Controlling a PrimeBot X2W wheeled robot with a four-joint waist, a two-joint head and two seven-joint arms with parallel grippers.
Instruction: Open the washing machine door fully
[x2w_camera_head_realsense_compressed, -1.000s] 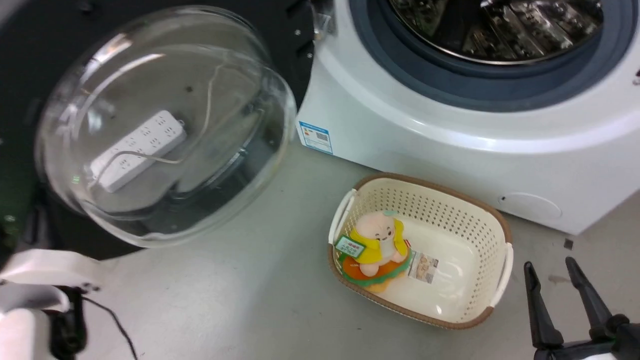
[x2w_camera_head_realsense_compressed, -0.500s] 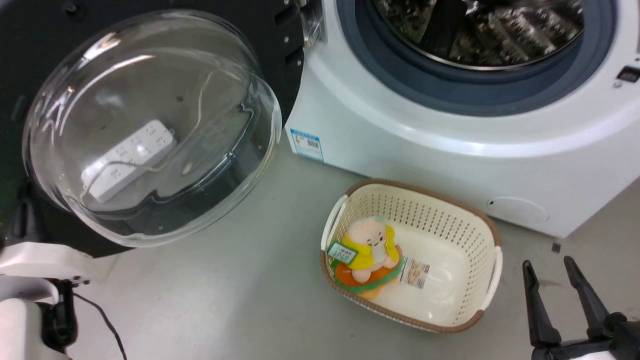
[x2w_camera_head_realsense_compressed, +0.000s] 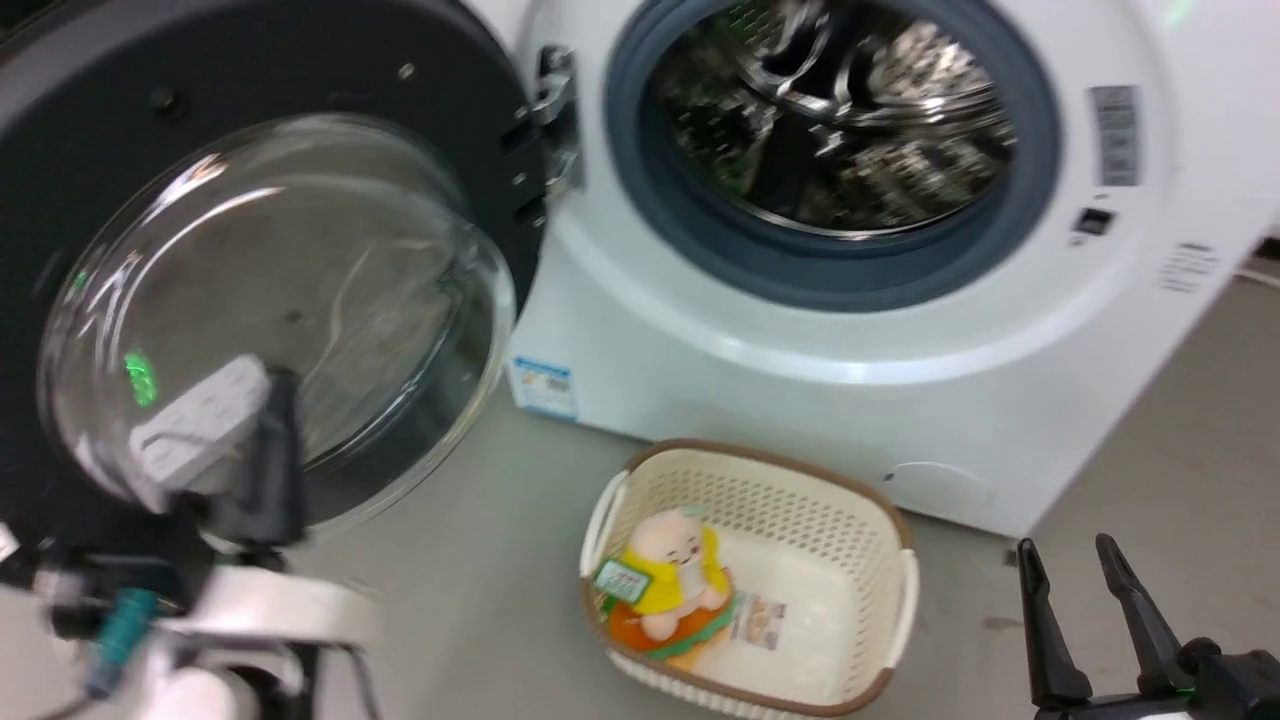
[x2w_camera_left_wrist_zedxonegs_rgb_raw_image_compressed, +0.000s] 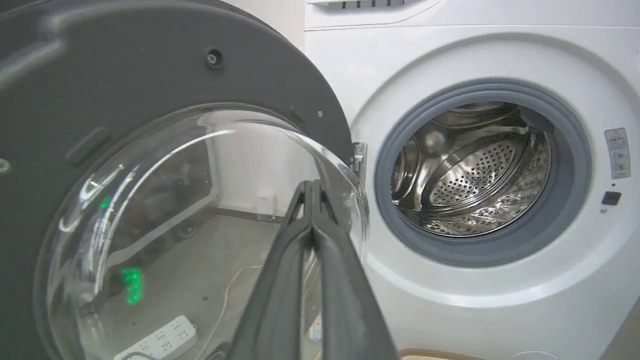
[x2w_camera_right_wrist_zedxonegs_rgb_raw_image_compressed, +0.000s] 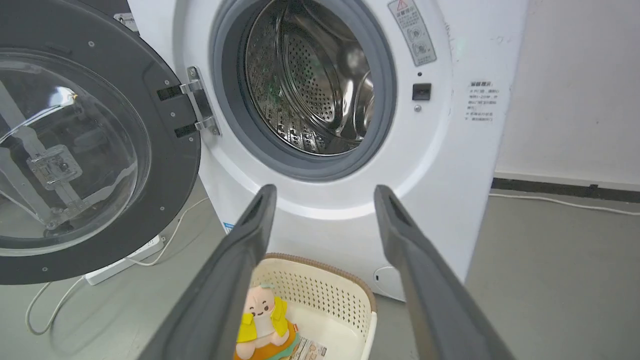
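From my remote console, the washing machine door (x2w_camera_head_realsense_compressed: 270, 300) stood swung wide at the left of the head view. It was hinged beside the drum opening, its clear glass bowl bulging toward the camera and its black rim reaching the frame's upper left. The left gripper (x2w_camera_left_wrist_zedxonegs_rgb_raw_image_compressed: 311, 190) rose from the bottom centre of the left wrist view, its two dark fingers pressed together with nothing between them. The tips pointed up in front of the bowl's right side; I could not tell whether they touched the glass. In the head view that arm was blurred at the lower left, a dark finger upright before the bowl's lower edge, above a pale forearm (x2w_camera_head_realsense_compressed: 270, 610). The right gripper (x2w_camera_head_realsense_compressed: 1065, 550) hung at the lower right of the head view, fingers apart and pointing up, well apart from the white washing machine (x2w_camera_head_realsense_compressed: 800, 420). The steel drum (x2w_camera_head_realsense_compressed: 830, 130) lay exposed inside the grey rubber ring (x2w_camera_head_realsense_compressed: 830, 275). A cream basket (x2w_camera_head_realsense_compressed: 770, 490) sat on the floor (x2w_camera_head_realsense_compressed: 480, 560) at lower centre, just before the machine, holding a plush toy (x2w_camera_head_realsense_compressed: 665, 590) in yellow. A white power strip (x2w_camera_right_wrist_zedxonegs_rgb_raw_image_compressed: 125, 260) lay on the floor below the door in the right wrist view.
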